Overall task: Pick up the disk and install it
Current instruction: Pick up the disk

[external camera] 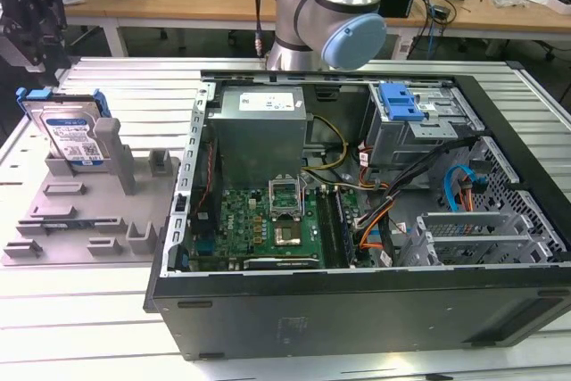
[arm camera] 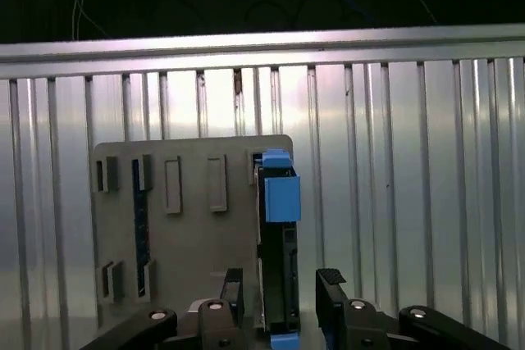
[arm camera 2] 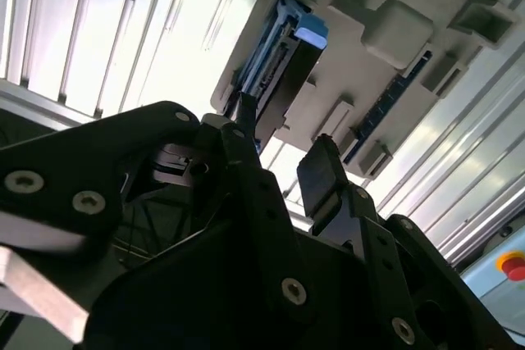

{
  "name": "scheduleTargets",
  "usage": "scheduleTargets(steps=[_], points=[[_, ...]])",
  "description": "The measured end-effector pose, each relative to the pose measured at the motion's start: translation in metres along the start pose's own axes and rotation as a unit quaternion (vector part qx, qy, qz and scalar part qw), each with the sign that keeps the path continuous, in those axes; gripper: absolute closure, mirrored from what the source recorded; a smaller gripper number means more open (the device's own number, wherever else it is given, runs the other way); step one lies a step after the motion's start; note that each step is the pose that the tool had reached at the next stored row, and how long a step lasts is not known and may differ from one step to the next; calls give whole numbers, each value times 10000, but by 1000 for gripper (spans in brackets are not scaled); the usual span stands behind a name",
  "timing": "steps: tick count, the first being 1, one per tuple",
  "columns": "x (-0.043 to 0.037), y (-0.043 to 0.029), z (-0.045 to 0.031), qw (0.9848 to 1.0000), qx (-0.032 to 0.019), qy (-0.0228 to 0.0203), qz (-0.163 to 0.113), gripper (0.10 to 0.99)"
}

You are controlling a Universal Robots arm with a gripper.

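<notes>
My jaws stand apart above the upright disk (external camera: 73,136), at the tray's (external camera: 89,229) eleven o'clock corner in the exterior view. I'd keep it centred and lower straight down.

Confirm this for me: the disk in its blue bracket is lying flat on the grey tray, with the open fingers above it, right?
Not flat: the exterior view shows the disk standing upright on its edge in the grey tray. The rest holds, with the open fingers above it.

My ribbed silver aluminium bench (external camera: 134,86) carries two things directly: a grey moulded plastic tray (external camera: 89,220) with upright posts and, just beside it, an open black metal computer case (external camera: 339,314).
</notes>
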State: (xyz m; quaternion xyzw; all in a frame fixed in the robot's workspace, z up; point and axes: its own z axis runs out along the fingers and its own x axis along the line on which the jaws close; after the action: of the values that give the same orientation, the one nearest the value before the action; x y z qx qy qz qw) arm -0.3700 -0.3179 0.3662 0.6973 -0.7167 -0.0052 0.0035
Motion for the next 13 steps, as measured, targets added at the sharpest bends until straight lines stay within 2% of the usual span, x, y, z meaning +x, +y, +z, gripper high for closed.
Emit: scheduleTargets(steps=[2, 5, 6, 13], points=[[-6, 13, 5, 10000, -2, 2, -81, 604], [-17, 163, 31, 10000, 0, 3, -62, 604], [-17, 188, 36, 10000, 0, 4, -46, 604], [-19, 210, 45, 10000, 0, 7, -31, 604]])
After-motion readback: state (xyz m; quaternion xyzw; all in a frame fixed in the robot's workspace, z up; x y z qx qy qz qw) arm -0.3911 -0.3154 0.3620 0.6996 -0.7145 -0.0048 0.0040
